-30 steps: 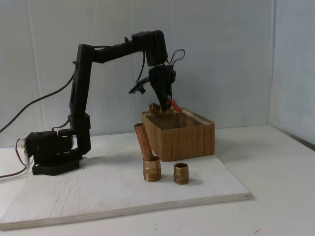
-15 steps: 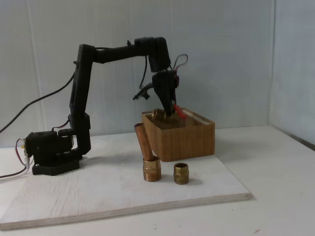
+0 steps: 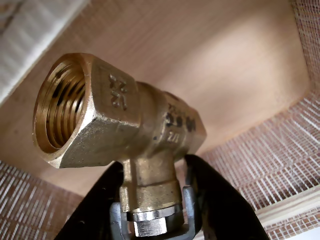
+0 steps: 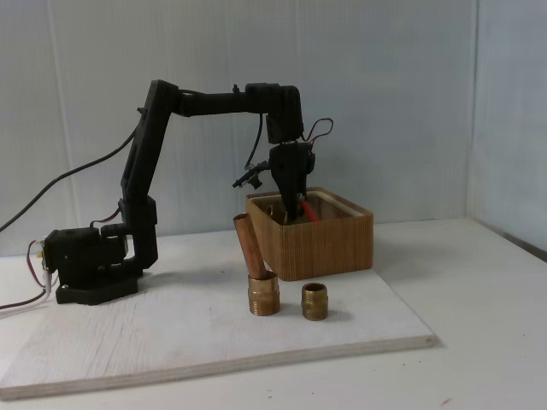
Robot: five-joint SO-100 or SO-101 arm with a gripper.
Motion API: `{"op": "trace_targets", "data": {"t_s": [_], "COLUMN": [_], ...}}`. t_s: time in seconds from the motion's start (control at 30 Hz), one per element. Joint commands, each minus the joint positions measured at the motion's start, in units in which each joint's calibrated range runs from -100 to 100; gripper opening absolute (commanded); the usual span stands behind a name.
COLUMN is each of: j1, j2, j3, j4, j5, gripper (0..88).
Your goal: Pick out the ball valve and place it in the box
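In the wrist view the brass ball valve (image 3: 115, 120) hangs with its threaded opening facing left. My gripper (image 3: 155, 167) is shut on its stem from below. Behind it lie the pale floor and ribbed inner walls of the box (image 3: 280, 160). From the fixed view, my gripper (image 4: 292, 212) reaches down through the open top of the wooden box (image 4: 325, 248), and the valve's red lever (image 4: 309, 210) sticks out to the right just above the front rim. The front wall hides the valve body there.
A brass fitting with a copper pipe stub (image 4: 261, 282) and a short brass nipple (image 4: 314, 301) stand on the white board (image 4: 171, 333) just in front of the box. The arm's base (image 4: 85, 265) with its cables sits at the left.
My gripper has lowered the ball valve almost straight down into the box, so the brass body has dropped behind the front wall.
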Motion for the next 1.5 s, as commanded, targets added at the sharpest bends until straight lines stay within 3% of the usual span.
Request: {"op": "trace_targets", "data": {"t_s": [0.0,0.9,1.13,1.47], "j1": [0.92,2.25,2.76,2.76], "j2": [-1.42,-1.42,-1.42,-1.51], "j3": [-0.75,3.58,3.67,3.58], "j4": [-0.36,-2.60,-3.64,-3.64], "j5": [0.49,1.52,1.63,1.68], "gripper": [7.0,7.3,17.7,18.7]}}
